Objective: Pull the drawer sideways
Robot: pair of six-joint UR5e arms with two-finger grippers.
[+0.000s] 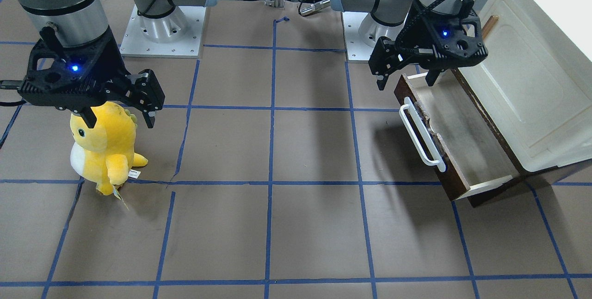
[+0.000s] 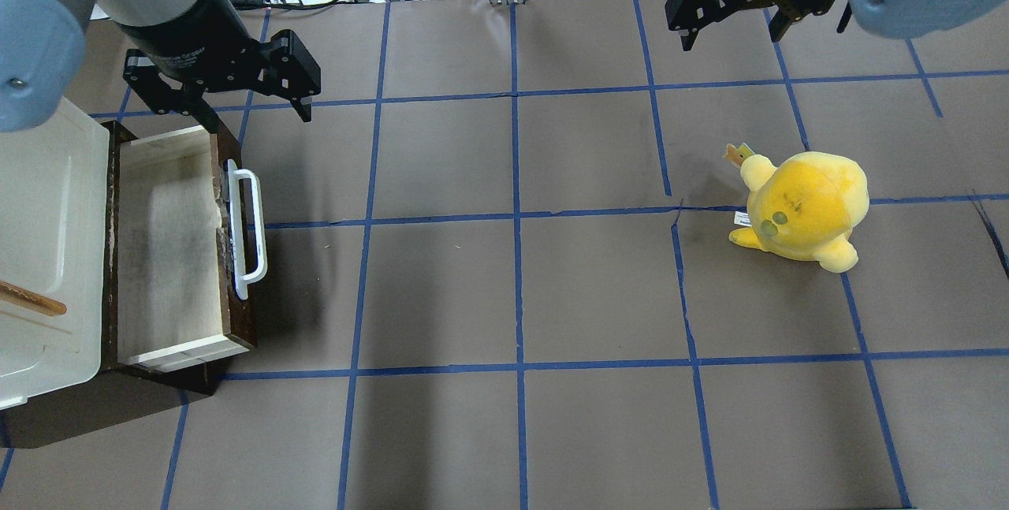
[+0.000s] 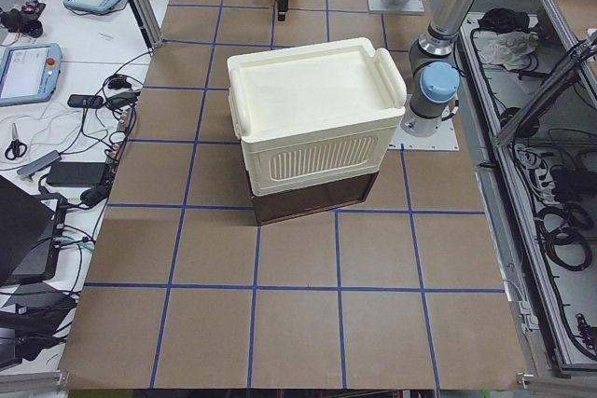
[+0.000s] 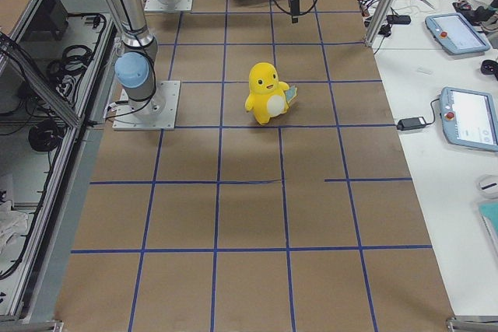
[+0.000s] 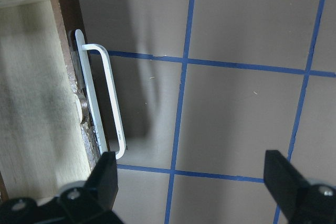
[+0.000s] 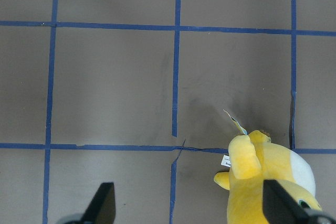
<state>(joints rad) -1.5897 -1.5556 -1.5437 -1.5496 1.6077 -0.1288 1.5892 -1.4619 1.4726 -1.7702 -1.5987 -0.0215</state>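
Observation:
The drawer point(image 2: 165, 250) stands pulled out from under a cream cabinet point(image 2: 39, 218) at the table's left. It has a dark brown chipped front, a long white bar handle point(image 2: 248, 230) and pale inner sides. It also shows in the front-facing view point(image 1: 467, 142) and the left wrist view point(image 5: 37, 103), with the handle point(image 5: 105, 98) left of the finger gap. My left gripper point(image 2: 252, 112) is open and empty, above the far end of the drawer front, apart from the handle. My right gripper point(image 2: 729, 35) is open and empty at the far right.
A yellow plush toy point(image 2: 804, 214) stands on the right half of the table, below my right gripper in the front-facing view point(image 1: 104, 144). Brown table cover with a blue tape grid. The cabinet door carries a small wooden handle point(image 2: 31, 301).

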